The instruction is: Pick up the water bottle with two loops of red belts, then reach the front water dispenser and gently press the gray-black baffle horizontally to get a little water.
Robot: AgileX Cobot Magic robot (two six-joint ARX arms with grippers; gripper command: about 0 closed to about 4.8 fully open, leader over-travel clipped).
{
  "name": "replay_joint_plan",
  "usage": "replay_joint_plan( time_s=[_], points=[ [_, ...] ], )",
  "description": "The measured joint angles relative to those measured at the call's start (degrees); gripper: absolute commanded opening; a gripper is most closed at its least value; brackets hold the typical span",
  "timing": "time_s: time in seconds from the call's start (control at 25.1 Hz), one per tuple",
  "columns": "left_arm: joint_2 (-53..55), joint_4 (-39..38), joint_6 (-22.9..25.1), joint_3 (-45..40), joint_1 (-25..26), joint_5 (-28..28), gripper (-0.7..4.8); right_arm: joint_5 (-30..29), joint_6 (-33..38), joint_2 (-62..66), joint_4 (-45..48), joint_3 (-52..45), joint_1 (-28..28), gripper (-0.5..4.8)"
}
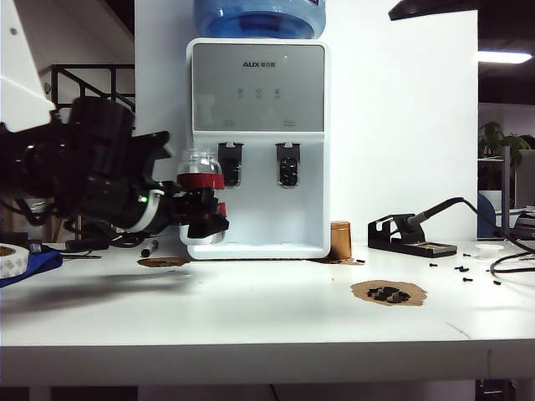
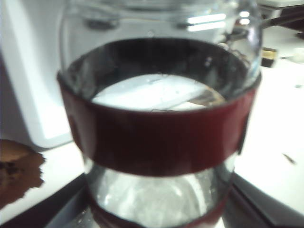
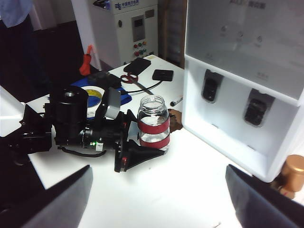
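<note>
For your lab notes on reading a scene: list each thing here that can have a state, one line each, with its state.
Water bottle: upright, no cap, gripped and lifted in front of the taps.
Left gripper: jaws shut on the water bottle's lower body.
Right gripper: jaws wide open, holding nothing.
Water dispenser: upright, blue jug on top.
Left tap paddle: not pressed, bottle just short of it.
Right tap paddle: untouched.

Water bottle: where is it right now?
Exterior view, left side: the water bottle sits upright in the left gripper, raised beside the water dispenser, near its left baffle.
</note>
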Motion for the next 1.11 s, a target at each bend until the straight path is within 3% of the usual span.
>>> replay_joint_plan(
  time_s=[0.52,0.8,1.11],
  points=[
    [-1.3,7.2,1.3,-9.0,-0.7,7.0,-0.04,-7.5,-0.1,0.0,-2.0,0.0,0.0,4.79],
    [-1.3,8.6,4.4,-13.8,-0.8,10.7,-0.04,-6.1,-0.3,0.0,-3.1,0.0,0.0,4.79],
    [-1.3,8.9,7.9,-16.9,-2.1,11.3,-0.04,-5.9,-0.7,0.0,-4.1,0.0,0.0,4.79]
  ],
)
